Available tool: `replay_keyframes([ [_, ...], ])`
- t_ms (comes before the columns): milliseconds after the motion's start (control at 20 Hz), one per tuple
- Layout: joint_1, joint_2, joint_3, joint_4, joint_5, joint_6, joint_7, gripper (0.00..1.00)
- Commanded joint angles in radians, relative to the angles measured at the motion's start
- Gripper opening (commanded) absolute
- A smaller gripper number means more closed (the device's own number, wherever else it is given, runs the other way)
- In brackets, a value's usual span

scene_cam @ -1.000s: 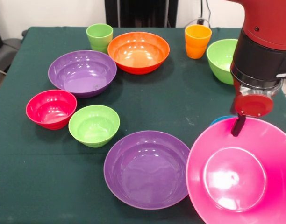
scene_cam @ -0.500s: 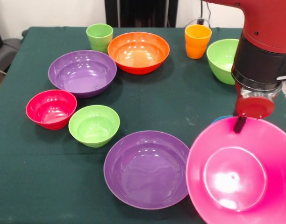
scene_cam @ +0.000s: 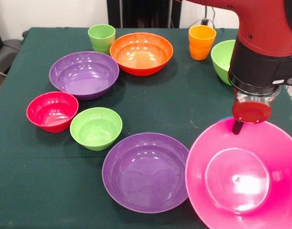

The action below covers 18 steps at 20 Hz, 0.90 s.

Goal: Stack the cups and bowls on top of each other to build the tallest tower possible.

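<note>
The huge pink bowl [scene_cam: 241, 179] sits directly under the gripper [scene_cam: 237, 127], its far rim right at the dark fingertip that pokes down below the red wrist plate. Only that one tip shows, so whether the gripper is spread, pressed together or pinching the rim cannot be told from here. The bowl looks like thin glossy plastic: light, stiff enough to keep its shape, and slick, so a hold on the smooth curved wall would likely slide. The rim is the natural place to take it, one finger inside and one outside. So wide a bowl held at one edge will probably tip and swing.

Touching the pink bowl on the side away from the gripper's arm lies a wide purple bowl [scene_cam: 146, 171], the same glossy stuff, shallow and open, with a thin rim that offers the same sort of hold. A sliver of a blue bowl [scene_cam: 225, 118] peeks out just behind the pink rim, next to the fingertip.

Farther out are a small lime bowl [scene_cam: 96, 128] and a red bowl [scene_cam: 52, 111], touching each other. Well beyond are a second purple bowl [scene_cam: 84, 74], an orange bowl [scene_cam: 141, 53], a large lime bowl [scene_cam: 224, 59] partly behind the arm, a green cup [scene_cam: 101, 37] and an orange cup [scene_cam: 202, 41], all upright and separate, none stacked yet.
</note>
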<state>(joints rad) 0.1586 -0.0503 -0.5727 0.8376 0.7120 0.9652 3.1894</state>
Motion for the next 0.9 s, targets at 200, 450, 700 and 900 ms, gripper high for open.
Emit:
replay_keyframes([
  [200,-0.024,-0.101,0.144,0.113,-0.116,0.001,-0.209,0.0],
  [450,0.007,-0.19,0.104,0.15,-0.139,0.073,-0.134,0.0],
  [700,0.025,-0.226,0.141,0.229,-0.129,-0.031,-0.077,0.0],
  [900,0.01,-0.253,0.193,0.289,-0.117,-0.082,-0.121,0.0],
])
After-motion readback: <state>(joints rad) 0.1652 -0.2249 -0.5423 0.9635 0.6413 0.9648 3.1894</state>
